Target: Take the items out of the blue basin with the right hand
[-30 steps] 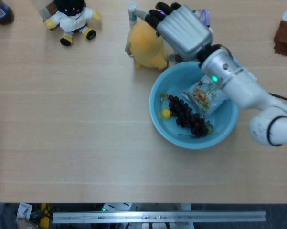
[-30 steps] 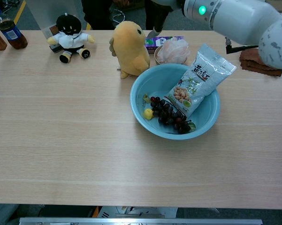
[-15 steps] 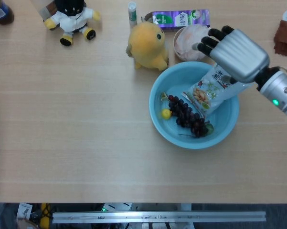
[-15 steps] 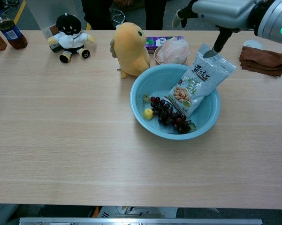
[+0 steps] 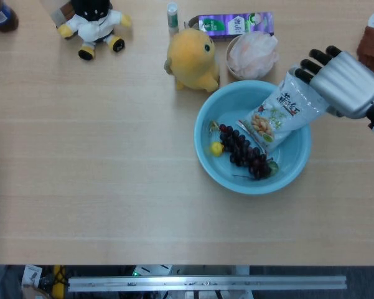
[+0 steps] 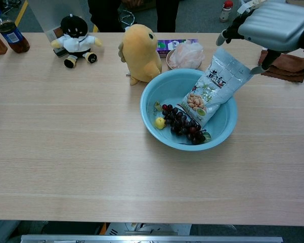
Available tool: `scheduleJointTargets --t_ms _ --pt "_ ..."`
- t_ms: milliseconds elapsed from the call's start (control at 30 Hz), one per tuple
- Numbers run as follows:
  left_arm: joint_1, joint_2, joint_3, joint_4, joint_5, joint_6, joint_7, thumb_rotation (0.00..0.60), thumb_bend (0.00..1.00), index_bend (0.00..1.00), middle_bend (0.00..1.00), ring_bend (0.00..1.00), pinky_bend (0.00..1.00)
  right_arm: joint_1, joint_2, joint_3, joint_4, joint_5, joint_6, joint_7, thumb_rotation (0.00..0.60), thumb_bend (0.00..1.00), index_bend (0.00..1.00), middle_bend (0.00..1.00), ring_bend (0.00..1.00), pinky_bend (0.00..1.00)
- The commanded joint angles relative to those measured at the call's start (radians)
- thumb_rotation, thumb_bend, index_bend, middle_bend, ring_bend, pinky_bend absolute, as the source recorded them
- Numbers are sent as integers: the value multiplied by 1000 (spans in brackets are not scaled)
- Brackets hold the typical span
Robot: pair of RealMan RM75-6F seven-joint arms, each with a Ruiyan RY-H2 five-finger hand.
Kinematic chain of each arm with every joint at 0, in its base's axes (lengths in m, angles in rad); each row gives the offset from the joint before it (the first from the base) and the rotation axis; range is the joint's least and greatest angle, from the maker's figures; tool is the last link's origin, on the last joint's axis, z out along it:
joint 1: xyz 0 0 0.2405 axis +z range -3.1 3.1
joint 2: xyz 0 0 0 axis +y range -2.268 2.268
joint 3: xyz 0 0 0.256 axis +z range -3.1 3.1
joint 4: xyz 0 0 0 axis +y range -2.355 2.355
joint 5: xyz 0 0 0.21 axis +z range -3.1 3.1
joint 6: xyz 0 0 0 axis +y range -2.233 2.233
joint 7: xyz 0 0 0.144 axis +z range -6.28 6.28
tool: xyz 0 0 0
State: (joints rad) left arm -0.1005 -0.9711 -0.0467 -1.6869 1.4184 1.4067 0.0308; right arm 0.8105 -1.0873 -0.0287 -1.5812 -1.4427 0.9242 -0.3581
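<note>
One snack bag (image 5: 279, 116) leans diagonally, top toward right hand (image 5: 343, 82).

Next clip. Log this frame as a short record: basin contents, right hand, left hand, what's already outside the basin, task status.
basin: blue basin, on the table
contents: snack bag leaning on the far right rim, dark grapes, small yellow fruit
right hand: right hand above the bag's top end, fingers spread; grip not evident
left hand: not in view
outside basin: yellow plush, bowl with a white bag, purple box
status: three items remain inside
</note>
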Motion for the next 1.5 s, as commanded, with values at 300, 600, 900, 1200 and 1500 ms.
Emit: scheduleJointTargets --t_ms 300,600,900,1200,1500 --pt "-4 0 5 -15 -1 -9 17 600 358 348 232 259 216 -39 -39 -32 118 -107 15 85 600 0 126 207 135 233" --pt "-6 -9 9 -18 0 -13 25 600 358 348 231 259 198 -63 -49 -66 167 -226 58 88 600 0 118 180 117 199" --pt "-8 -14 11 -4 1 -18 9 600 358 348 229 259 181 -72 -109 -65 223 -261 52 26 600 0 117 180 117 198" --pt "-1 -15 12 11 0 -11 -9 600 358 348 229 259 181 -61 -202 -31 307 -285 66 -31 600 0 118 180 117 189" --pt "7 -9 13 17 -7 -6 -23 600 358 348 229 259 181 -43 -281 -7 368 -283 55 -53 600 0 156 186 118 189"
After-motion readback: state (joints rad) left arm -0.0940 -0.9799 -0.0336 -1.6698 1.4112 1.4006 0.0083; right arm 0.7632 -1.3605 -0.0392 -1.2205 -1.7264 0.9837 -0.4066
